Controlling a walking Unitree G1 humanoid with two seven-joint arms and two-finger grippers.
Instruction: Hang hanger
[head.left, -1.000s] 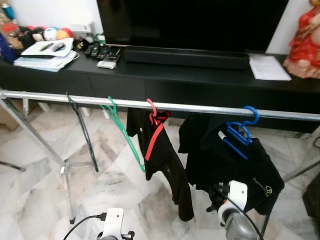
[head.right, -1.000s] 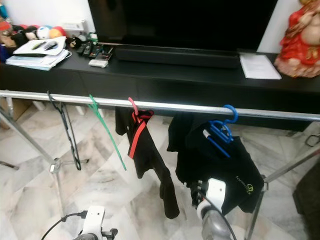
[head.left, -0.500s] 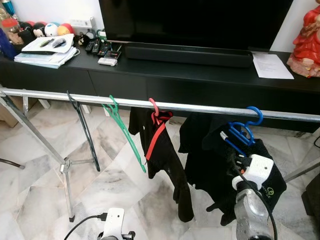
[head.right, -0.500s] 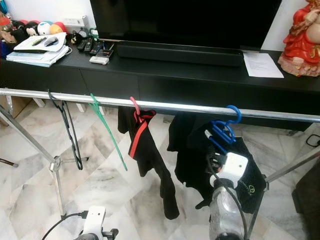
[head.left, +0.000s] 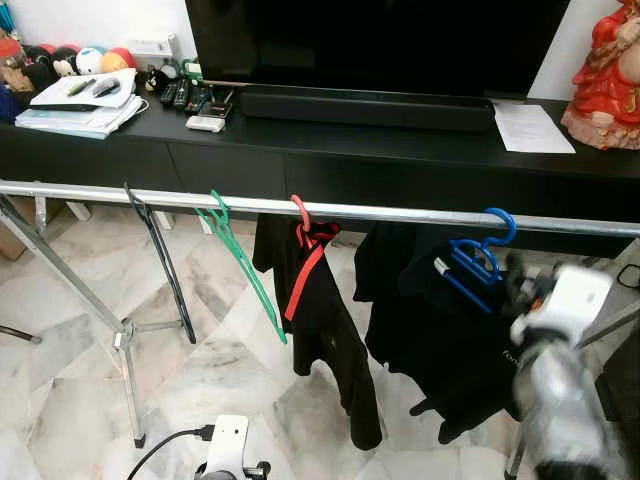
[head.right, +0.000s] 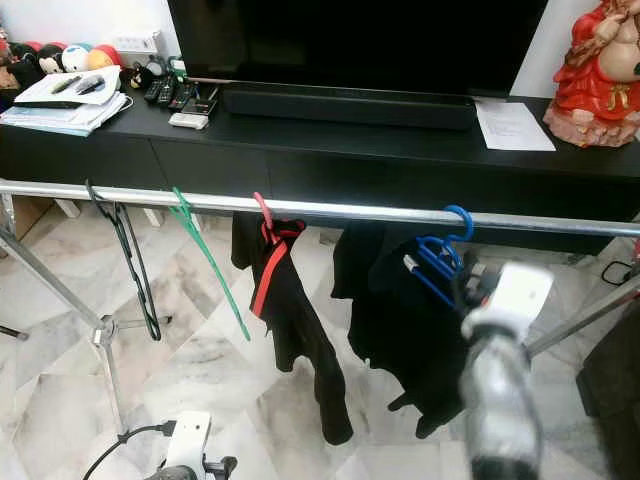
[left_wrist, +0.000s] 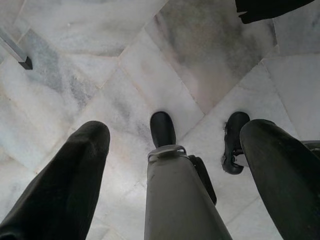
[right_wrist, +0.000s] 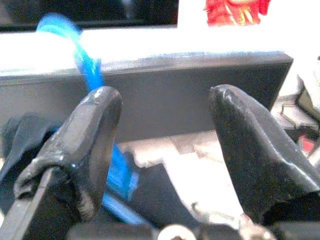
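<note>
A blue hanger (head.left: 482, 258) carrying a black shirt (head.left: 450, 330) hooks over the silver rail (head.left: 400, 214) towards its right end. My right arm (head.left: 558, 370) is raised and blurred just right of that hanger, at about its height. In the right wrist view, my right gripper (right_wrist: 162, 100) is open with nothing between its fingers, and the blue hanger (right_wrist: 85, 65) shows behind one finger. My left gripper (left_wrist: 175, 131) hangs idle and open, pointing at the floor over my feet.
Further left on the rail hang a pink hanger with a black and red garment (head.left: 315, 290), an empty green hanger (head.left: 240, 262) and an empty black hanger (head.left: 160, 260). Behind stands a black TV console (head.left: 380, 150). The rack's legs (head.left: 125, 370) stand on the marble floor.
My right arm has risen from below the black shirt and swung right, ending beside the blue hanger. The hangers on the rail have not moved.
</note>
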